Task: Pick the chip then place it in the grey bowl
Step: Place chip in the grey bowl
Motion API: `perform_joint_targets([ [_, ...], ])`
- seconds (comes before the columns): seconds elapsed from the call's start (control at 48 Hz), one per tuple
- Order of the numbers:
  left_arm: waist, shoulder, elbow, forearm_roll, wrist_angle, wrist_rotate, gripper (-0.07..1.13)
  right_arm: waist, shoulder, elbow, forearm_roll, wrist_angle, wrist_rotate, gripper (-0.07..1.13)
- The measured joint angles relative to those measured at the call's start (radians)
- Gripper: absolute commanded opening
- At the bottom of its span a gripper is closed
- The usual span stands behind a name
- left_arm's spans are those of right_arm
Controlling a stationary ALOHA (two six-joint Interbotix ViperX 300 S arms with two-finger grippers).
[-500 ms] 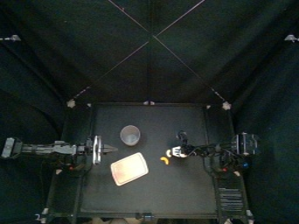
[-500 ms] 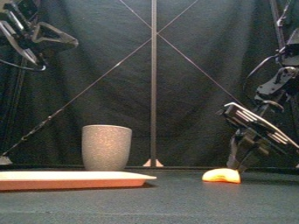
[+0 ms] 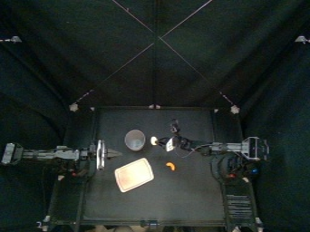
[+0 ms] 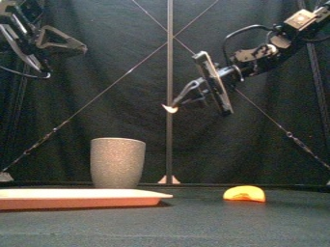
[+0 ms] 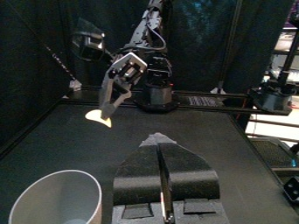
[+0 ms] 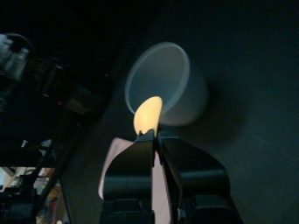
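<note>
Above table (image 3: pixel 182 195): chip (image 4: pixel 169 108) tight in right jaws, near grey bowl (image 4: pixel 118 161); left jaws together.

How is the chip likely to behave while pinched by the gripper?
Probably stiff: the chip sticks out past the right gripper without drooping. Likely light, since a pinch at one end holds it. Perhaps smooth, so it could twist.

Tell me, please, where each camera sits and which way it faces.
Top: high above, looking down at the table; an arm enters from each side.
Front: at the table's front edge, looking level at the grey bowl; the right gripper hangs in the air.
Left wrist: behind the left gripper, at rest, facing across the table; its shut jaws show.
Right wrist: looks past its own jaws, shut on the chip, toward the grey bowl.
Front and right wrist views share chip and grey bowl.
</note>
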Motion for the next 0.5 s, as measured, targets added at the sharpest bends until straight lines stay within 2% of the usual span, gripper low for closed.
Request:
perform_joint_targets([
  [0.188,0.011,0.000,0.006,0.000,0.000,0.000,0.00,0.000,0.170,-0.163,-0.097,-0.112,0.002,0.41],
  [0.5,0.014,0.000,0.015,0.000,0.002,0.000,0.00,-0.005,0.410,-0.350,-0.156,-0.112,0.003,0.41],
])
